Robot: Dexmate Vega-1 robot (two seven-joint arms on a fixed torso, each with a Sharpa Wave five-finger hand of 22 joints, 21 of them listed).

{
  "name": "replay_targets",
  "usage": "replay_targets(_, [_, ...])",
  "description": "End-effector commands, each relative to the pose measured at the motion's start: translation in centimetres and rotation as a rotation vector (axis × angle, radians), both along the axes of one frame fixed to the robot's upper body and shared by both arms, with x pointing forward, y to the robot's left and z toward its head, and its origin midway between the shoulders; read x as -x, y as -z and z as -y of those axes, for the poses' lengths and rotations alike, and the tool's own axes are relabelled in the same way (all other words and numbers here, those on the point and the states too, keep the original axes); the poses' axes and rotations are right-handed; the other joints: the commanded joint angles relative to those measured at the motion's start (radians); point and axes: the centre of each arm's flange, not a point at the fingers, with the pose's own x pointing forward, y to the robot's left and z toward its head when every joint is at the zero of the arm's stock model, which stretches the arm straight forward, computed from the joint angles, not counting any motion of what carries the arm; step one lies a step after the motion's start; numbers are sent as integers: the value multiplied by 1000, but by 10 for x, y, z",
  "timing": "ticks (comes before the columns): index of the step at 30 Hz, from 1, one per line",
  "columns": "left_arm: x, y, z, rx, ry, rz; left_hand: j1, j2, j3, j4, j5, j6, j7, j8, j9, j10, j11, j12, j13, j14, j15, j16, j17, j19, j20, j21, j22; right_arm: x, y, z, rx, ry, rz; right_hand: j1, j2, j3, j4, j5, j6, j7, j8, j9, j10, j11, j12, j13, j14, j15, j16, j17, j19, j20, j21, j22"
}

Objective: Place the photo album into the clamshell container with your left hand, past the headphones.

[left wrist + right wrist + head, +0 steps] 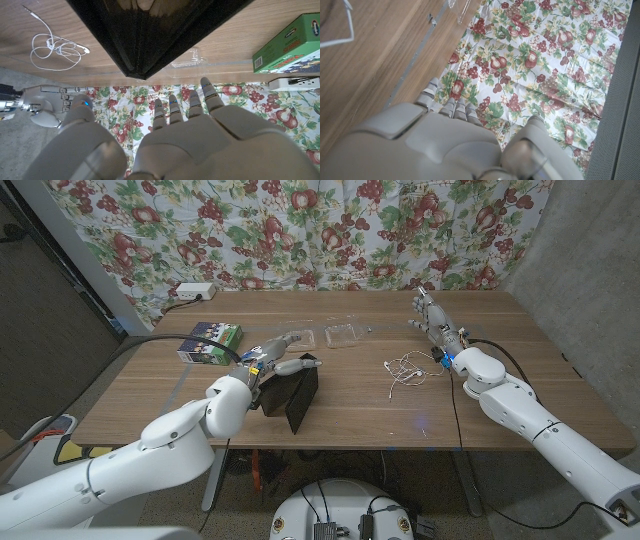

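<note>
**Album upright by the left hand, container beyond**

Album [297, 398], black and standing tented on the worktop [500, 405], sits just in front of the left hand [268, 360]. In the head view the fingers reach over its top edge; whether they actually pinch it cannot be told from here. The left wrist view shows the fingers extended side by side above the dark cover, with nothing plainly clamped between them.

The clear clamshell container [342, 335] lies further back on the worktop, near the middle, with a second clear piece [303, 338] just beside it. The white headphones [408, 370], a loose tangle of cable, lie to the robot's right of the album, between it and the right hand [437, 322]. That hand stands raised near the far edge, fingers apart and holding nothing. A green box [210, 341] rests on the left side.

To do this step well, I judge the hand needs a firm hold across the spine before lifting, since a tented album may splay or slip. Carrying it straight back towards the container should keep it well apart from the cable. The container looks light and could slide if nudged.
</note>
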Motion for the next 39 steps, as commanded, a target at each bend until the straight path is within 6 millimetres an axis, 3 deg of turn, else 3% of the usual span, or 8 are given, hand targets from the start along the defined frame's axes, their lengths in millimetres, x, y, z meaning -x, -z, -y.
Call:
replay_targets(1, [0,4,4,-5,15,-12,8,-2,6,2,2,8,0,2,4,9,-2,0,1,-8,4,2,3,-5,5,0,1,1,1,1,3,0,-3,0,1,1,-5,1,-3,2,5,4,-5,-4,4,3,-6,-2,7,1,-1,4,3,3])
replay_targets(22, [4,13,8,-22,7,-17,22,1,9,4,2,3,-2,-1,4,5,-1,-2,3,-12,-2,4,3,-5,3,1,1,3,-3,-3,16,-8,-4,-1,2,0,-6,1,-4,3,4,4,-3,-4,5,3,-6,-3,7,1,0,6,3,3])
replay_targets(28, [6,16,8,-7,9,-5,37,6,14,6,2,22,-37,5,4,4,-5,-3,3,-2,-2,10,3,22,4,11,3,4,-4,-3,20,-6,-2,-1,2,0,-7,1,-3,2,4,4,-4,-5,4,3,-5,-3,7,1,0,6,3,3])
replay_targets(39, [9,23,10,-22,-11,-10,53,9,17,7,0,36,-41,8,4,17,-13,2,6,44,10,25,3,53,9,22,7,4,-5,-5,26,-11,-5,-1,3,0,-7,1,-3,2,4,4,-5,-6,4,3,-6,-3,7,1,0,8,3,3])
